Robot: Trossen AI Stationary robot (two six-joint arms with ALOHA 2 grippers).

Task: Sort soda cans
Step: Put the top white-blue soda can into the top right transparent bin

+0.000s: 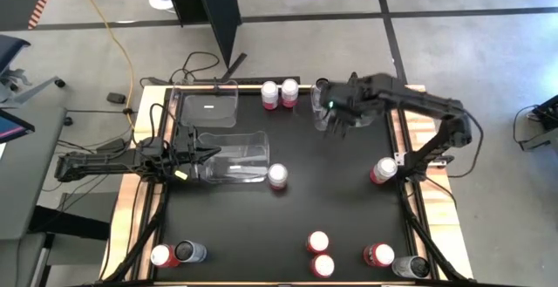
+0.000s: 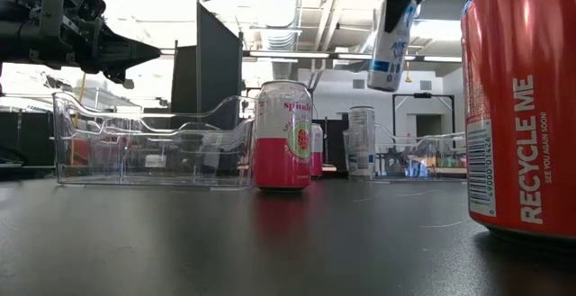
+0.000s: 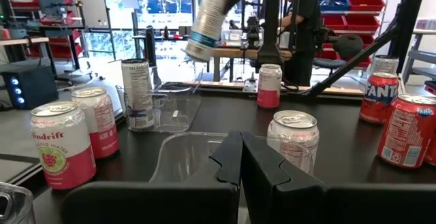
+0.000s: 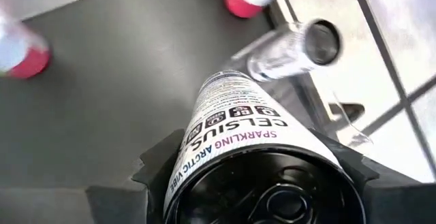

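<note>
**Operator:** One silver can (image 4: 235, 142) carried, clamped in my right end effector (image 1: 334, 112) and lifted high over the far right of the worktop (image 1: 288, 213), directly above the small clear bin (image 1: 324, 105) where another silver can (image 4: 289, 47) already stands. Left end effector (image 1: 193, 156): clenched on nothing, parked over the near clear bin (image 1: 235, 158).

**Second:** Remaining stock?

**Operator:** Two pink-and-white cans (image 1: 279, 93) at the far edge, one (image 1: 277, 175) beside the near bin, red cans (image 1: 380, 254) along the front. All unsorted, as I judge it.

**Second:** Hazards?

**Operator:** The carried can hangs tilted. Lowered that way, I reckon its base catches the bin wall or knocks the standing can over. Letting go from this height would tip it or bounce it out.
</note>
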